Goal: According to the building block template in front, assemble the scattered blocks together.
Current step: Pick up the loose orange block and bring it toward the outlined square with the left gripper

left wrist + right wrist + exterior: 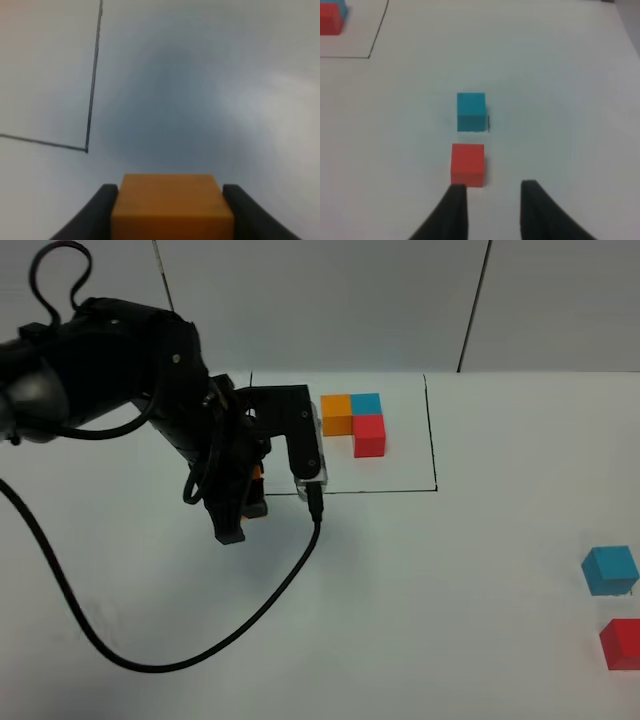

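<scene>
Orange block (172,207) matte; left claw (170,194) black plastic (faint sheen); tabletop (210,75) matte.

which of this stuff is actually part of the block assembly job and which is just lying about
Part of the job: building block template; orange block, gripped by the left end effector; blue block; red block, just ahead of the open right end effector.

Just lying about: nothing; the black cable hanging over the white table is part of the left arm.
</scene>
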`<state>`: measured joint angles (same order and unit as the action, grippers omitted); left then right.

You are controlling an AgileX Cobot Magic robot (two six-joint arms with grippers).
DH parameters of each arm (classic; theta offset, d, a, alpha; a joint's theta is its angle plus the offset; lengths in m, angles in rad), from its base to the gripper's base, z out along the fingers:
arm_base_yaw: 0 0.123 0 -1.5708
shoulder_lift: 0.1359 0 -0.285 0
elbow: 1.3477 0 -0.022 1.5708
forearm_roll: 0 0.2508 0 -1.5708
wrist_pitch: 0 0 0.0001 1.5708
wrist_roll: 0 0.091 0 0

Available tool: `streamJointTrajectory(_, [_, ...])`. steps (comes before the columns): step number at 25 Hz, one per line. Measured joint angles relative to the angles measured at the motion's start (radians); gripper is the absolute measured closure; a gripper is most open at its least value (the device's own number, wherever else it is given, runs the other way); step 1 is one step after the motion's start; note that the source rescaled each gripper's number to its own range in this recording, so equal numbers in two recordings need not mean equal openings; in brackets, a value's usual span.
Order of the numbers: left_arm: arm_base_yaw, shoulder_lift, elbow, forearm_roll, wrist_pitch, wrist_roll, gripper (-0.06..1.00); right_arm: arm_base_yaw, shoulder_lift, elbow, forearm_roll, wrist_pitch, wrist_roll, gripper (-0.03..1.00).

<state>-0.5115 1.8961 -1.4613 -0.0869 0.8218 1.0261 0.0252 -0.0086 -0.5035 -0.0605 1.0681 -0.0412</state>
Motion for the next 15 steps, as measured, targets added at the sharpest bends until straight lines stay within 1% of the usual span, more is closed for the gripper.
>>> streamJointTrajectory(3, [-0.035, 0.072, -0.045, -0.003, 0.003, 0.025, 0.93, 0.000, 0.000, 0.000, 0.000, 0.000, 0.000, 0.97])
streamJointTrajectory(7, [-0.070, 0.176, -0.122, -0.003, 0.018, 0.031, 0.93, 0.000, 0.000, 0.000, 0.000, 0.000, 0.000, 0.97])
streamJointTrajectory(10, [-0.075, 0.242, -0.194, -0.034, 0.045, 0.037, 0.93, 0.000, 0.000, 0.000, 0.000, 0.000, 0.000, 0.97])
streamJointTrajectory(15, [-0.075, 0.323, -0.284, -0.077, 0.083, 0.092, 0.93, 0.000, 0.000, 0.000, 0.000, 0.000, 0.000, 0.97])
